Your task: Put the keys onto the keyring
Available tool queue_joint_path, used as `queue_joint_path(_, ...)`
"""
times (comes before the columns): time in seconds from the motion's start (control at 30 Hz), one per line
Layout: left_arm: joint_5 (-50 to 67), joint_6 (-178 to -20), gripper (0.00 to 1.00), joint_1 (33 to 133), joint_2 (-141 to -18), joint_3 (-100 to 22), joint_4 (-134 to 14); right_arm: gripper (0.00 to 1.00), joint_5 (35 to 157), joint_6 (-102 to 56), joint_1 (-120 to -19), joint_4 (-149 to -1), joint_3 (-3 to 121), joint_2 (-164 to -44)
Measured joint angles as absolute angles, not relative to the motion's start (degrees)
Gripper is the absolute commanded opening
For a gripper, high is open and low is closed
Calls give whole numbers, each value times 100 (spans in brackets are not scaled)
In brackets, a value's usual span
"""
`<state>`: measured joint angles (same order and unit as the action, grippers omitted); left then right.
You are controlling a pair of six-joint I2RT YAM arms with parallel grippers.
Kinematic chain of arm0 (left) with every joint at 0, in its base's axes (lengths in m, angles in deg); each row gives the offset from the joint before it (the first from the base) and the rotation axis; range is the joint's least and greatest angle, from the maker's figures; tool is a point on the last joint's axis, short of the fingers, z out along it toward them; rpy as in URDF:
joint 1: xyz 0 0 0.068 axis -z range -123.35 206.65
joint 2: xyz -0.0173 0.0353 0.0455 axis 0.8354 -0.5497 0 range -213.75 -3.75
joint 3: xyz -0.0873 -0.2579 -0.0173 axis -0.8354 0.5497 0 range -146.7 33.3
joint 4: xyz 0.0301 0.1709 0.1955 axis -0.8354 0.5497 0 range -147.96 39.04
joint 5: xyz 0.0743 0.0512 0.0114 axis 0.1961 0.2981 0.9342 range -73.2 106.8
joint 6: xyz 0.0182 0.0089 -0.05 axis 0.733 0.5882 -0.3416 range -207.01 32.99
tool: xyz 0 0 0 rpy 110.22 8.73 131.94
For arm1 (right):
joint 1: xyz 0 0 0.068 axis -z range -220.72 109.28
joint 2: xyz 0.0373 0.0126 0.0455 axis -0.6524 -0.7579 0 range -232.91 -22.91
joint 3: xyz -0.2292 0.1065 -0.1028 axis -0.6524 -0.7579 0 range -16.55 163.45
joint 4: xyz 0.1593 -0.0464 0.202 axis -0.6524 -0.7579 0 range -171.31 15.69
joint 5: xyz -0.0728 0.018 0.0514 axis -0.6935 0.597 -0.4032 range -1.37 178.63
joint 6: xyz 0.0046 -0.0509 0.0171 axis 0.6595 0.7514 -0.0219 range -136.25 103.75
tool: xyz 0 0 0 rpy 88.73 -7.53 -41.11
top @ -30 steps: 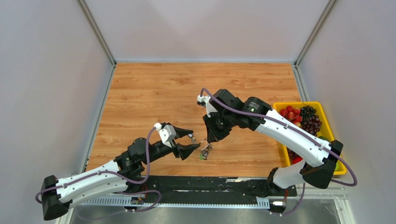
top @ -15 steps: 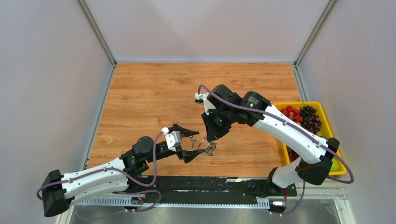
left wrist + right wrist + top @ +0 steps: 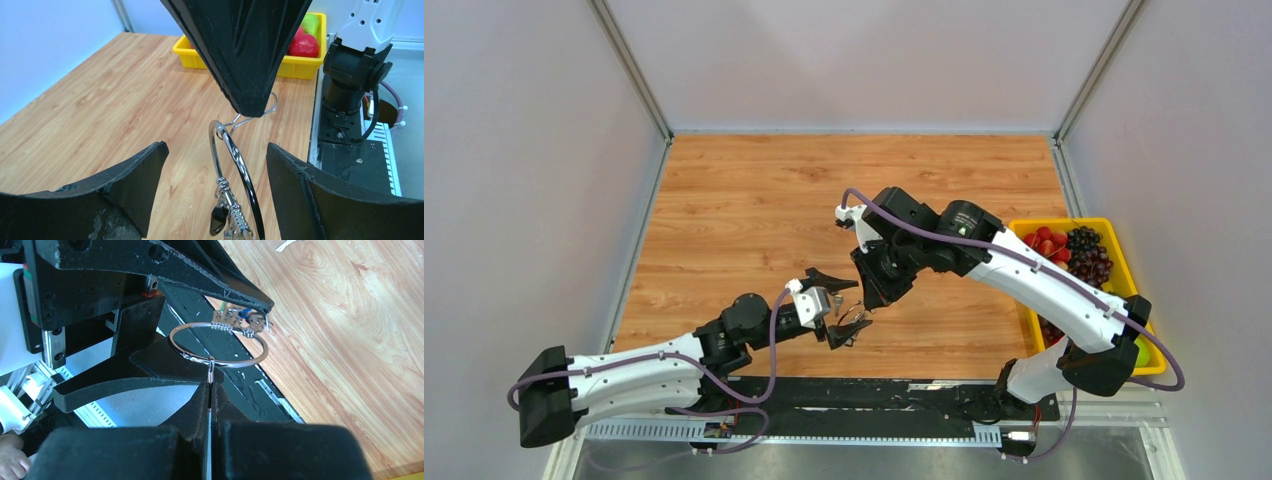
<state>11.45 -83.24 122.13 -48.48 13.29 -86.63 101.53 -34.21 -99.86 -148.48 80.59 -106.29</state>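
My right gripper (image 3: 871, 303) is shut on a small wire hook at the top of the keyring (image 3: 856, 321) and holds the ring above the table. The thin silver ring hangs below its fingertips in the right wrist view (image 3: 256, 357). Small keys (image 3: 241, 317) with a blue and a black tag hang from the ring's far side on coiled wire. My left gripper (image 3: 854, 306) is open, with one finger on each side of the ring (image 3: 239, 162) and not touching it. The keys (image 3: 222, 217) dangle at the bottom between its fingers (image 3: 135, 182).
A yellow bin (image 3: 1024, 224) of strawberries, grapes and other fruit stands at the table's right edge; it also shows in the left wrist view (image 3: 300, 70). The black base rail (image 3: 904, 395) runs along the near edge just below the ring.
My left arm has reached right and forward, so its open fingers now straddle the hanging ring. My right gripper has shifted slightly left, still holding the ring.
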Motion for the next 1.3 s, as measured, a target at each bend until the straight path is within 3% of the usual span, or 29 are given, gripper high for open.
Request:
queue_joint_path(0.63, 1777, -7747, 74, 12755, -5290, 1222, -9281, 0, 10005, -3565, -10217, -14890, 8059, -10631)
queue_joint_path(0.87, 1838, -7594, 50, 12860, -5340, 1222, -9439, 0, 9965, -3572, -10224, -14879, 8059, -10631)
queue_joint_path(1.03, 1827, -7533, 40, 12895, -5458, 1222, -9484, 0, 9941, -3589, -10233, -14879, 8059, -10631)
queue_joint_path(1.23, 1836, -7458, 5, 12905, -5486, 1222, -9432, 0, 9906, -3609, -10248, -14901, 8087, -10631)
queue_joint_path(1.3, 1827, -7426, 1, 12932, -5495, 1222, -9377, 0, 9898, -3613, -10248, -14905, 8125, -10631)
